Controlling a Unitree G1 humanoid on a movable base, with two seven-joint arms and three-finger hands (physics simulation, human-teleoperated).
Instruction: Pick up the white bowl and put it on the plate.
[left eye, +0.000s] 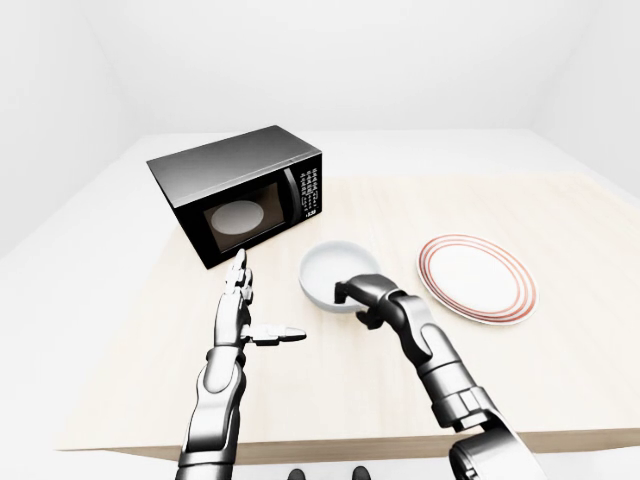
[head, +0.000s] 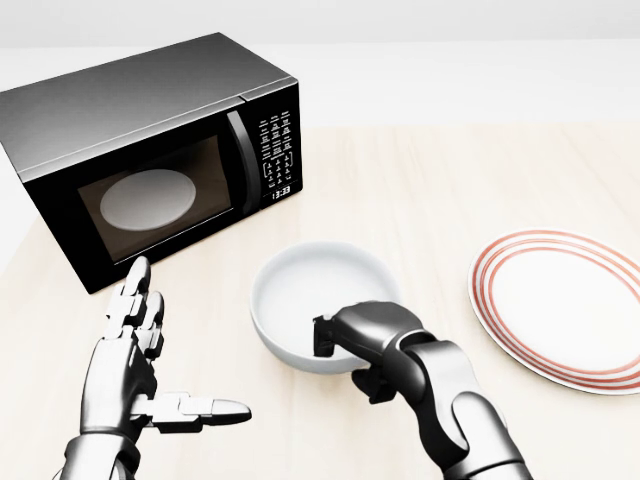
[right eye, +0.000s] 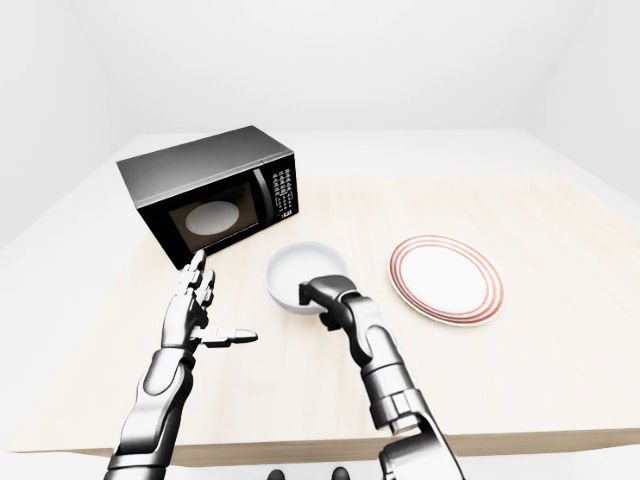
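The white bowl (head: 315, 295) sits on the wooden table, in the middle of the head view. My right hand (head: 350, 350) is shut on the bowl's near rim, fingers hooked inside and thumb under the outer wall. The plate (head: 565, 305), white with red rings, lies to the bowl's right with nothing on it. My left hand (head: 150, 370) hovers open to the bowl's left, fingers straight and thumb pointing right, apart from the bowl.
A black microwave (head: 150, 155) with its door shut stands at the upper left, a white turntable visible through the glass. The table's near edge (left eye: 350, 445) runs just below my arms in the left-eye view.
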